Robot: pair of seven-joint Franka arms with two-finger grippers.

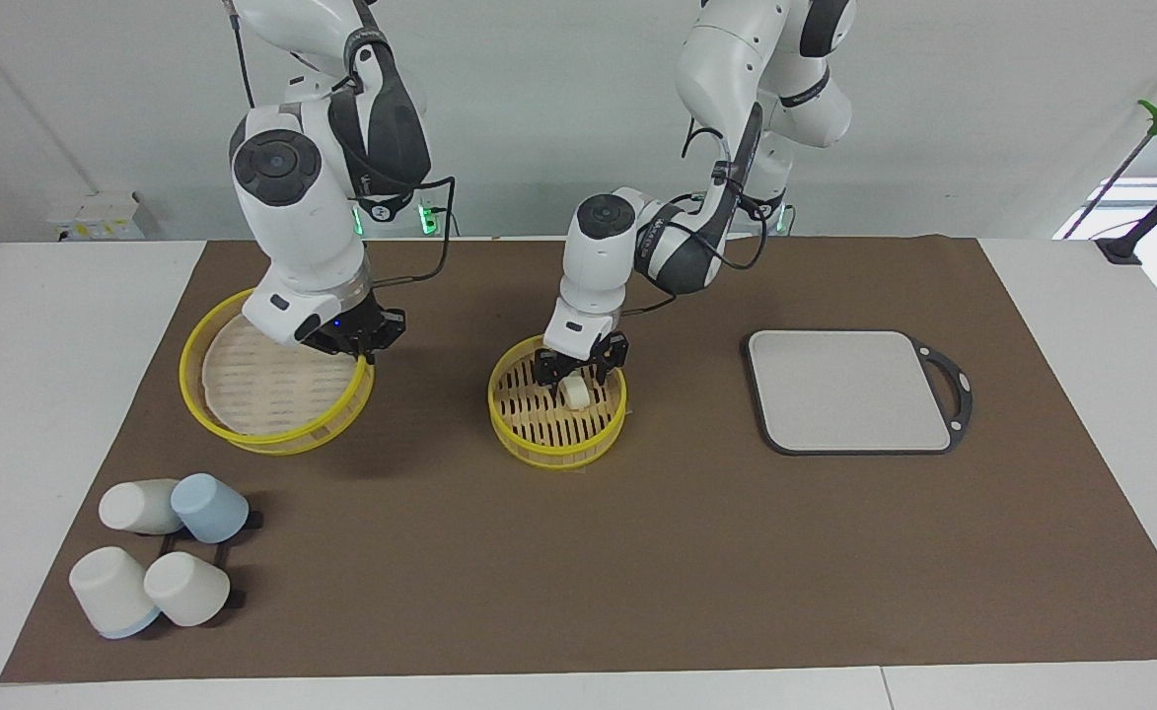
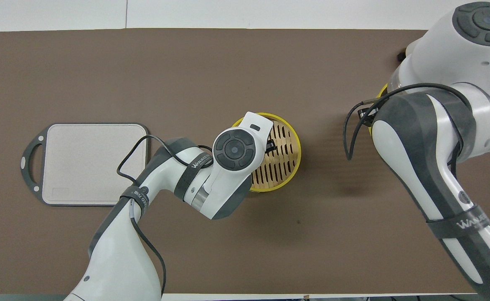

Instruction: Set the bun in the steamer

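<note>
Just now, nearest the robots, the right gripper [image 1: 356,347] is seen at the rim of the steamer lid [image 1: 243,390], toward the right arm's end of the table, with its fingertips closed; the lid appears to be gripped at that rim and tilted off the mat, though the contact itself cannot be made out clearly, and this arm is judged to be carrying it toward the steamer. At the middle of the table the left gripper [image 1: 578,373] is poised low over the steamer [image 1: 514,426], its fingers spread apart and holding nothing. The bun [image 1: 575,394] is found directly beneath that gripper, resting on the slatted floor inside the steamer, on the part of the floor toward the left arm's end of the table and well within the yellow rim. No clear long axis is shown by the bun, which looks like a rounded lump. In the overhead view the bun is hidden by the left arm's wrist, so only the steamer's slats and rim are seen there. Since the bun lies straight below the spread fingers and apart from them, the placing is judged done, and a straight lift clear of the rim is what the coming move seems to call for. A cutting board [image 1: 849,390] lies on the mat toward the left arm's end, and farthest from the robots four cups [image 1: 159,562] are clustered at the right arm's end.
</note>
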